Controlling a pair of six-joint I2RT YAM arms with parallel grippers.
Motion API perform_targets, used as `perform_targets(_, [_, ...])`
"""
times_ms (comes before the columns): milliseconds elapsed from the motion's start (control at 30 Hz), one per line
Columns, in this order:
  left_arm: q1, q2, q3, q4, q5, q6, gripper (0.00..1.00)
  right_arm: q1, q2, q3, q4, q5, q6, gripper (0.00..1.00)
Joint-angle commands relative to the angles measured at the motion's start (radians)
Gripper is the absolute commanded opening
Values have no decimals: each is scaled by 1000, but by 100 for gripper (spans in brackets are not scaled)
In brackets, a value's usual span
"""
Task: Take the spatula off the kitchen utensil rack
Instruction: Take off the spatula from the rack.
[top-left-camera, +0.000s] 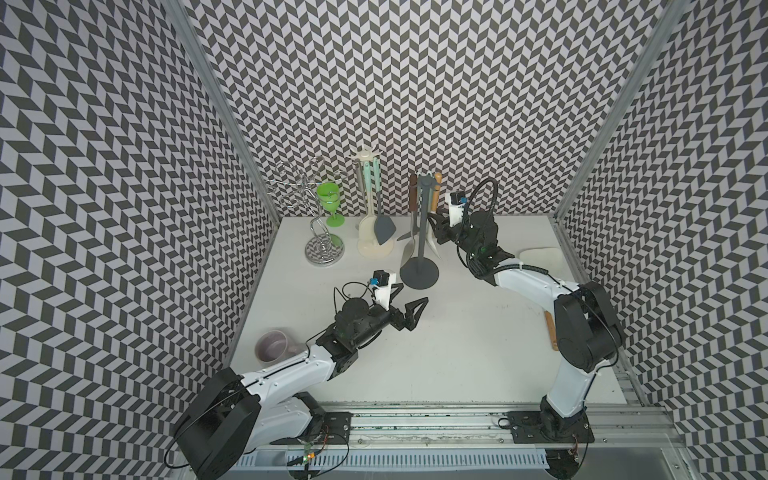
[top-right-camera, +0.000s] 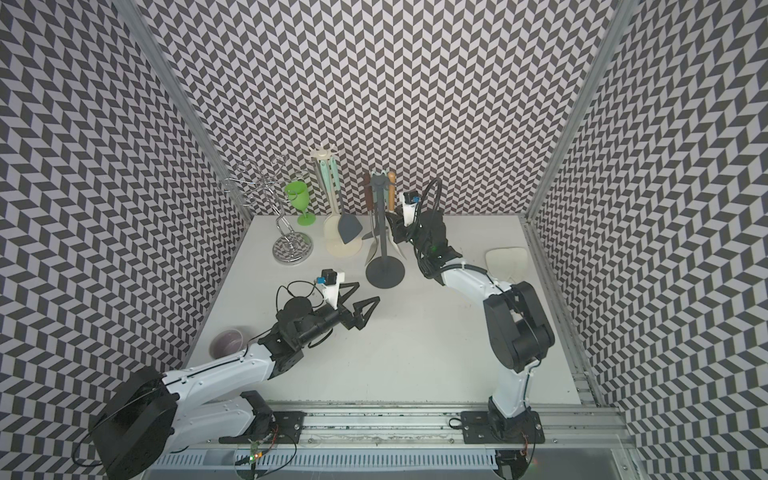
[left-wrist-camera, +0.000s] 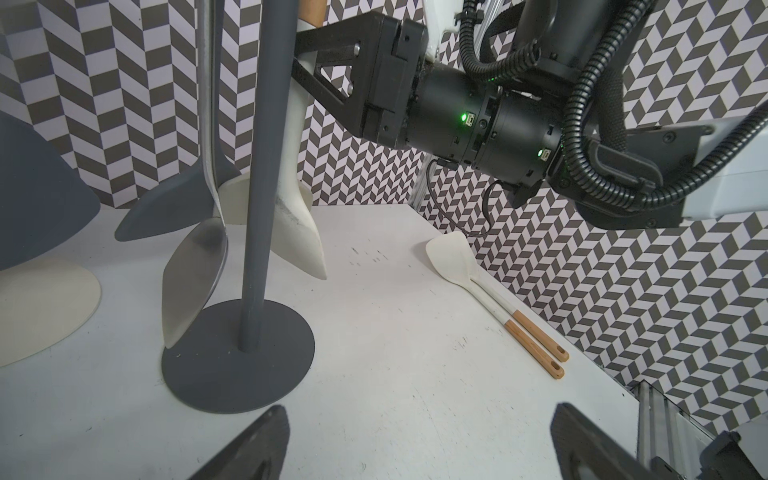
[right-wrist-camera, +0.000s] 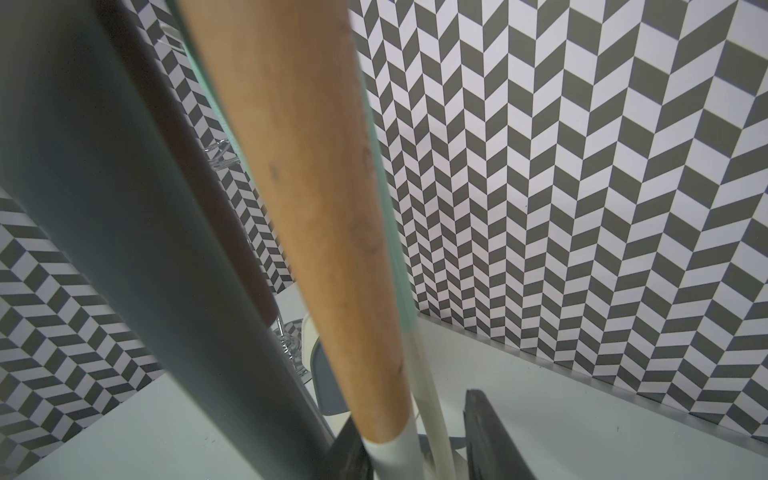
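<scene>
against chevron walls (top-left-camera: 415, 83), right end effector (left-wrist-camera: 301, 48) loosely straddles the wood-handled spatula (right-wrist-camera: 311, 208), left end effector (top-left-camera: 413, 293) gaping wide.

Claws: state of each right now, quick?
Left claw: open, empty.
Right claw: open around the hanging white spatula handle, a gap visible on one side, not clamped yet.

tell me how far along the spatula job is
Done: the right gripper is at the grey rack. In hand: its jaws straddle the neck of the white spatula, just below the wooden handle, with a gap on one side. Left: close, then lift it off the rack, where it hangs. The left gripper hovers open and empty.
</scene>
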Motion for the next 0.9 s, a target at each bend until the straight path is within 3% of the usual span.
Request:
perform_targets(0, [-6, -16, -14, -9, -12, 14, 100, 10, 3, 33, 32, 28, -30, 31])
perform_targets(467, [-4, -28, -20, -7, -15, 16, 100, 47, -66, 4, -16, 109, -82, 11])
perform_targets(867, [-7, -47, -28, -5, -24, 15, 100, 55, -130, -6, -121, 272, 7, 0])
